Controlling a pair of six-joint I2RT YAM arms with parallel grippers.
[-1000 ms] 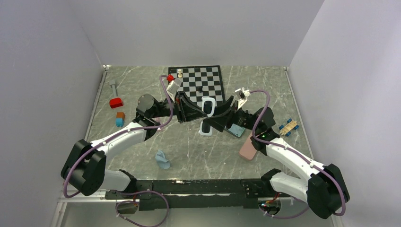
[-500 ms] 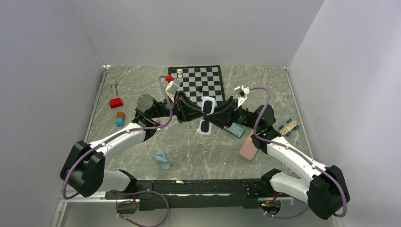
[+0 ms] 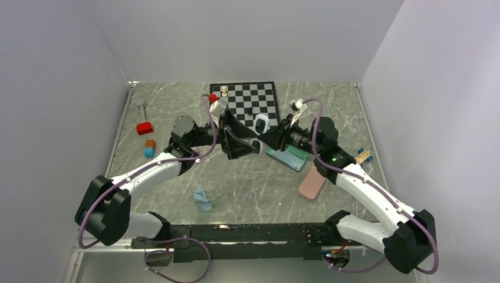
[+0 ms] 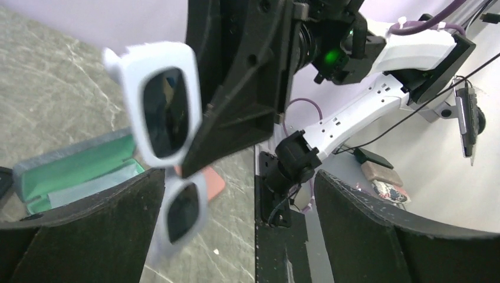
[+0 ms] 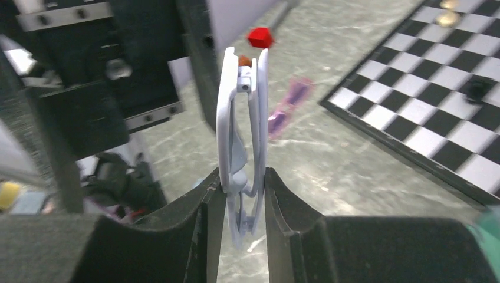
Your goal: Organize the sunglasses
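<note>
The white sunglasses, thick-framed with dark lenses, are folded and held on edge above the table. My right gripper is shut on them, one finger against each side. In the left wrist view the white sunglasses hang just in front of my left gripper. That gripper is wide open, and the lower lens sits close beside its left finger. From above, the left gripper and right gripper face each other near the chessboard. The translucent purple sunglasses lie on the table beyond.
An open case with a teal lining lies under the right arm, a shut pink case nearer. The chessboard is at the back. A light-blue cloth, red block, small blocks and wooden toy lie around.
My left gripper has sprung open and let go of the white sunglasses. My right gripper has closed on them and now holds them alone, its wrist turned and lowered slightly.
</note>
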